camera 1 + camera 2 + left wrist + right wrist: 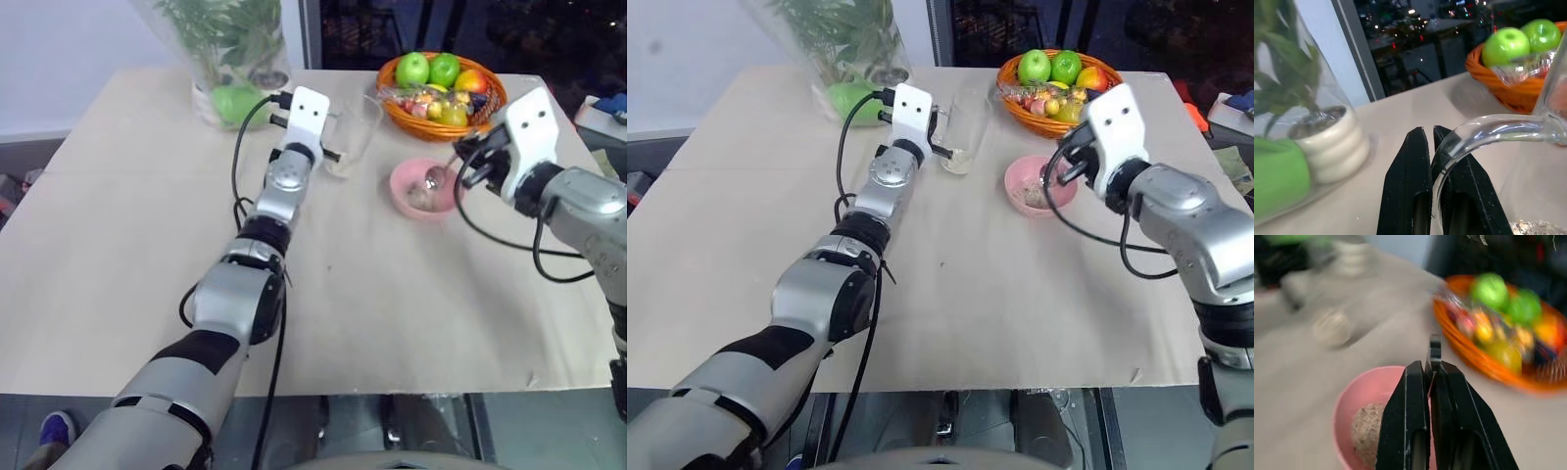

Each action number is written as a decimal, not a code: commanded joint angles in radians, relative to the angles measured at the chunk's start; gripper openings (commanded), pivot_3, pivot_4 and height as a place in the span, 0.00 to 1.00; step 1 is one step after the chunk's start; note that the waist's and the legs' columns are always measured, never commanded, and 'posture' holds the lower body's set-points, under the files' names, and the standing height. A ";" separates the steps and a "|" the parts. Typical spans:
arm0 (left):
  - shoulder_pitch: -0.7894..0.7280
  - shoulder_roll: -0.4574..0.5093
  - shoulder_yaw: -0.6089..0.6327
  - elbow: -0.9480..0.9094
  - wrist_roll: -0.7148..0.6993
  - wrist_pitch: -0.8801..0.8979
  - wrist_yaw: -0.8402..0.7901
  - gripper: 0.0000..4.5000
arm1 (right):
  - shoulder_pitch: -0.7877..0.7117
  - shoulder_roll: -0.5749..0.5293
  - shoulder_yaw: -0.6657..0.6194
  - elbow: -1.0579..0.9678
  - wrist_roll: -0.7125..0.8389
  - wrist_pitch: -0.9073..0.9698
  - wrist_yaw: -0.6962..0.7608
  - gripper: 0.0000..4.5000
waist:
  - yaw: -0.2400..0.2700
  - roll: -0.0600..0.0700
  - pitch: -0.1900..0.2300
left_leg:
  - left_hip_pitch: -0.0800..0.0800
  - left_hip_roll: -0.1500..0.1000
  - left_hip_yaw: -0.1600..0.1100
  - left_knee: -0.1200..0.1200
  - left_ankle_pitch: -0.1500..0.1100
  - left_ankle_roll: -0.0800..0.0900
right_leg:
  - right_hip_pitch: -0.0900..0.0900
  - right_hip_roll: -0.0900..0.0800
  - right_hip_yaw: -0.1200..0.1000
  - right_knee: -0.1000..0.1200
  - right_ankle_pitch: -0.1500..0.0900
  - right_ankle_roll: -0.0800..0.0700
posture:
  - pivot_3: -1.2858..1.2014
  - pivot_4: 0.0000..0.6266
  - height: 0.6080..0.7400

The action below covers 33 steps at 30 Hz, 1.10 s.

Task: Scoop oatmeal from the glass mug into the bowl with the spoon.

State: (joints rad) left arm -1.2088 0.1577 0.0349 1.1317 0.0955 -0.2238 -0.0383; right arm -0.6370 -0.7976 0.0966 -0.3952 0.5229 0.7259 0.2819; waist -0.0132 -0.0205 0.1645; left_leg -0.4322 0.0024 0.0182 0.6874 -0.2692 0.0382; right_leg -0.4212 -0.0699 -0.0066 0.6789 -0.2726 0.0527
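**Now: spoon over the bowl, mug held up**

The table (118, 245) lies bare toward its near edge. The left gripper (1431, 147), reaching forward, is clamped on the glass mug (355, 132) handle. The right gripper (1430, 374), angled leftward, pinches the spoon (435, 177) above the bowl (1019, 181), which holds oatmeal (1367, 428), beside the fruit basket (490, 113).

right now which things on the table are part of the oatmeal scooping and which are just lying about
In use:
glass mug
oatmeal
pink bowl
spoon
left gripper
right gripper

Lying about:
fruit basket
plant vase
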 commanded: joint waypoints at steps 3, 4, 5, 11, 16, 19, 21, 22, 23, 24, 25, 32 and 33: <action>0.033 0.013 -0.003 -0.093 0.000 -0.008 0.005 0.01 | 0.018 0.045 -0.099 -0.073 -0.038 -0.125 0.061 0.00 | 0.000 0.000 0.000 | 0.001 0.000 0.000 0.001 0.000 0.000 | 0.000 0.000 0.000 0.000 0.000 0.000 | 0.52 0.24 1.00; 0.045 0.015 -0.010 -0.101 0.008 -0.019 0.009 0.01 | 0.008 0.100 -0.165 -0.062 0.041 -0.079 0.027 0.00 | -0.002 0.000 0.000 | 0.001 0.000 0.000 0.001 0.000 0.000 | 0.001 0.000 0.000 0.000 0.000 0.000 | 0.52 0.24 1.00; 0.057 0.018 -0.016 -0.110 0.015 -0.028 0.012 0.01 | -0.007 0.152 -0.229 -0.049 0.119 -0.034 -0.010 0.00 | -0.003 0.000 0.000 | 0.001 0.001 0.000 0.001 0.000 0.000 | 0.001 0.000 0.000 0.001 0.000 0.000 | 0.52 0.24 1.00; 0.144 0.021 -0.030 -0.167 0.021 -0.050 0.005 0.01 | -0.112 0.332 -0.432 0.017 0.444 0.134 -0.162 0.00 | 0.001 0.000 0.000 | 0.001 0.001 0.000 0.002 0.000 0.000 | 0.001 0.000 0.000 0.001 0.000 0.000 | 0.52 0.24 1.00; 0.221 0.011 -0.036 -0.285 0.011 -0.071 -0.011 0.01 | -0.166 0.477 -0.369 0.055 0.496 0.172 -0.251 0.00 | -0.002 0.000 -0.001 | 0.002 0.002 0.000 0.001 0.000 0.000 | 0.001 0.000 0.000 0.002 0.000 0.000 | 0.52 0.24 1.00; 0.279 0.005 -0.034 -0.381 0.003 -0.066 -0.017 0.01 | -0.177 0.508 -0.323 0.095 0.455 0.160 -0.241 0.00 | -0.003 0.000 -0.001 | 0.002 0.001 0.000 0.001 0.000 0.000 | 0.001 0.000 0.000 0.002 0.000 0.000 | 0.52 0.24 1.00; 0.322 0.003 -0.030 -0.450 -0.002 -0.064 -0.017 0.01 | -0.186 0.517 -0.293 0.122 0.432 0.153 -0.221 0.00 | -0.003 0.001 -0.001 | 0.002 0.001 0.000 0.001 0.000 0.000 | 0.001 0.000 0.000 0.002 0.000 0.000 | 0.52 0.24 1.00; 0.339 0.003 -0.029 -0.478 -0.002 -0.061 -0.016 0.01 | -0.190 0.518 -0.276 0.133 0.419 0.153 -0.211 0.00 | -0.003 0.001 -0.001 | 0.002 0.001 0.000 0.001 0.000 0.000 | 0.001 0.000 0.000 0.002 0.000 0.000 | 0.52 0.24 1.00; 0.352 0.002 -0.027 -0.500 -0.003 -0.059 -0.016 0.01 | -0.192 0.517 -0.262 0.142 0.406 0.153 -0.202 0.00 | -0.003 0.001 -0.001 | 0.002 0.001 0.000 0.001 0.000 0.000 | 0.001 0.000 0.000 0.002 0.000 0.000 | 0.52 0.24 1.00; 0.368 0.001 -0.022 -0.529 -0.011 -0.065 -0.019 0.01 | -0.196 0.518 -0.244 0.156 0.388 0.152 -0.190 0.00 | -0.003 0.001 -0.001 | 0.002 0.001 0.000 0.001 0.000 0.000 | 0.001 0.000 0.000 0.002 0.000 0.000 | 0.52 0.24 1.00; 0.381 0.001 -0.020 -0.552 -0.013 -0.069 -0.020 0.01 | -0.200 0.519 -0.231 0.168 0.373 0.151 -0.181 0.00 | -0.003 0.001 -0.001 | 0.002 0.001 0.000 0.001 0.000 0.000 | 0.001 0.000 0.000 0.002 0.000 0.000 | 0.52 0.24 1.00; 0.493 0.016 -0.004 -0.686 -0.023 -0.027 -0.018 0.01 | -0.295 0.553 -0.322 0.264 0.461 0.169 -0.188 0.00 | -0.003 0.001 -0.001 | 0.002 0.001 0.000 0.001 0.000 0.000 | 0.001 0.000 0.000 0.002 0.000 0.000 | 0.52 0.24 1.00; 0.502 0.020 0.001 -0.694 -0.026 -0.021 -0.016 0.01 | -0.302 0.554 -0.340 0.266 0.485 0.179 -0.199 0.00 | -0.003 0.001 -0.001 | 0.002 0.001 0.000 0.001 0.000 0.000 | 0.001 0.000 0.000 0.002 0.000 0.000 | 0.52 0.24 1.00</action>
State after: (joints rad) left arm -0.7000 0.1662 0.0054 0.5002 0.0857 -0.2380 -0.0671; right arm -0.9245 -0.2295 -0.1954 -0.1092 0.9817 0.9007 0.0959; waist -0.0157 -0.0195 0.1637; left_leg -0.4303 0.0039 0.0178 0.6888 -0.2691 0.0380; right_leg -0.4197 -0.0699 -0.0066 0.6809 -0.2724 0.0529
